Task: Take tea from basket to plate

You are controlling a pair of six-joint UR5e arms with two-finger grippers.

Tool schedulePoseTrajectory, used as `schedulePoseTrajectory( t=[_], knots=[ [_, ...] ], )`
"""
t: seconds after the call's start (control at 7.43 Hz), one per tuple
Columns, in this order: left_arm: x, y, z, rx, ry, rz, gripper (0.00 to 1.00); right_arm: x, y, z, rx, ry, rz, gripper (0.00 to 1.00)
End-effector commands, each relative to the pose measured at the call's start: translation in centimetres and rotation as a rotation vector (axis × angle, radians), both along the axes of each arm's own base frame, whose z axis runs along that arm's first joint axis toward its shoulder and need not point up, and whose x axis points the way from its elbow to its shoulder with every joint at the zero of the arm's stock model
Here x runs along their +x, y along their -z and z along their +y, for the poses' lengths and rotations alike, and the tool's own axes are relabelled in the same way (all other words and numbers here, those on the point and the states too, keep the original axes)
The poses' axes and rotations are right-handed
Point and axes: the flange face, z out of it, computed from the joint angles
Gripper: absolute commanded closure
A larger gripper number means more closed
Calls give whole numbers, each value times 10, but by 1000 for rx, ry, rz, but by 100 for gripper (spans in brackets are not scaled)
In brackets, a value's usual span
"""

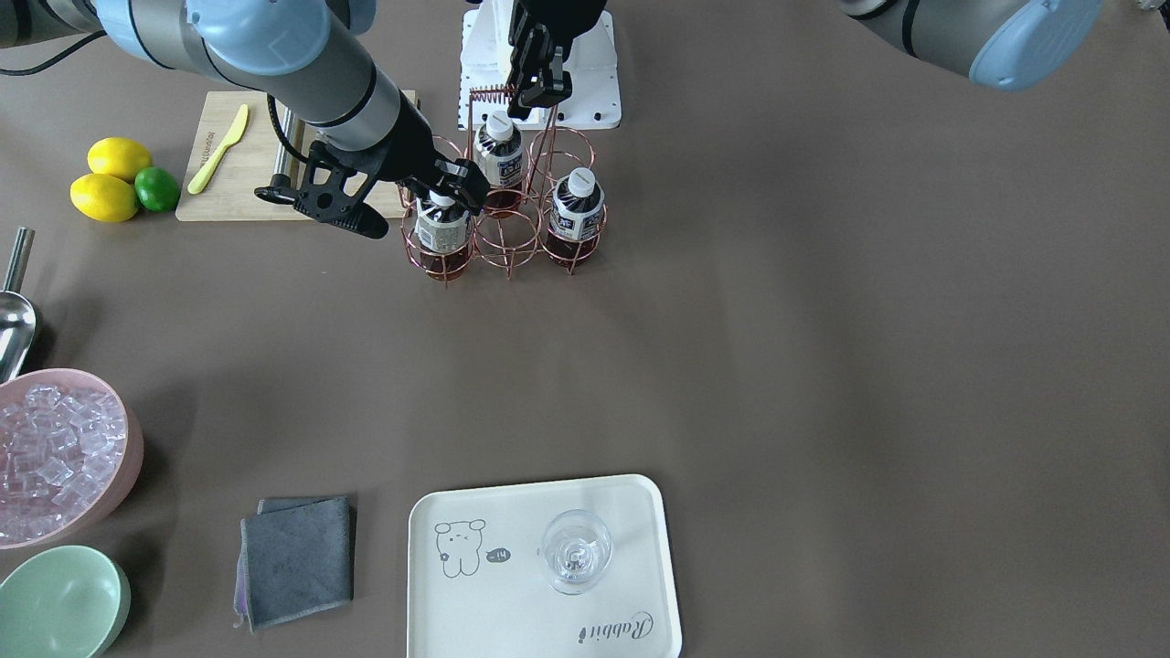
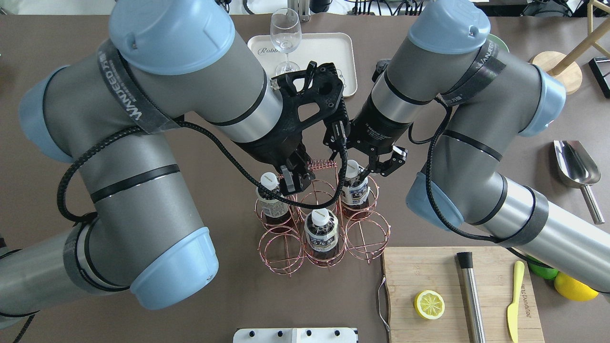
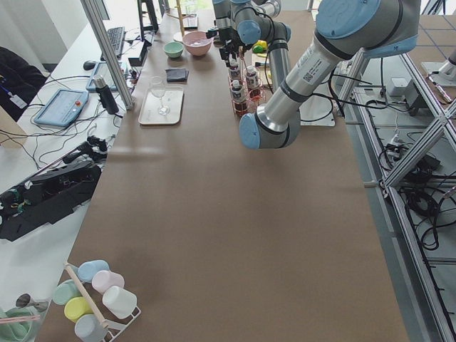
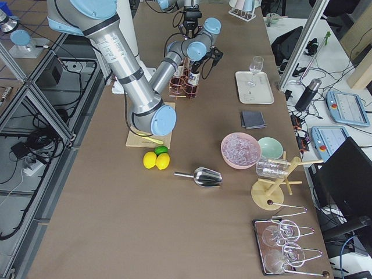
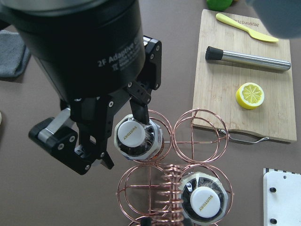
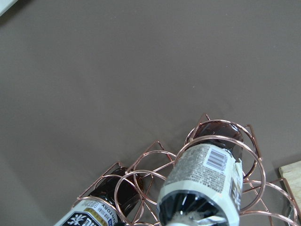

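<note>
The copper wire basket (image 1: 507,242) (image 2: 305,248) stands mid-table with three tea bottles in its cells. My right gripper (image 1: 443,187) (image 2: 356,167) (image 5: 124,139) is closing on the tea (image 1: 441,228) (image 2: 356,193) (image 5: 131,135) (image 6: 202,174) just under its white cap; the bottle still sits in its cell. My left gripper (image 1: 537,91) (image 2: 294,183) is shut on the basket's handle (image 2: 320,166) beside the coil. Two more teas (image 1: 501,151) (image 1: 576,206) stand untouched. The cream plate (image 1: 512,594) (image 2: 333,52) lies across the table, away from the robot.
A wine glass (image 1: 574,551) stands on the plate. A cutting board (image 2: 457,295) with a lemon half, muddler and yellow knife lies beside the basket. A pink ice bowl (image 1: 55,452), green bowl (image 1: 59,603), grey cloth (image 1: 297,557), lemons (image 1: 114,183) and scoop (image 2: 574,164) sit on my right side.
</note>
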Motion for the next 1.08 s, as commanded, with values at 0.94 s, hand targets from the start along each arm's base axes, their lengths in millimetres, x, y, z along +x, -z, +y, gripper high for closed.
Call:
schedulePoseTrajectory(
  t=[0.94],
  knots=[
    [-1, -1, -4, -1, 4, -4, 100, 81, 35, -1, -14, -36, -55, 100]
  ],
)
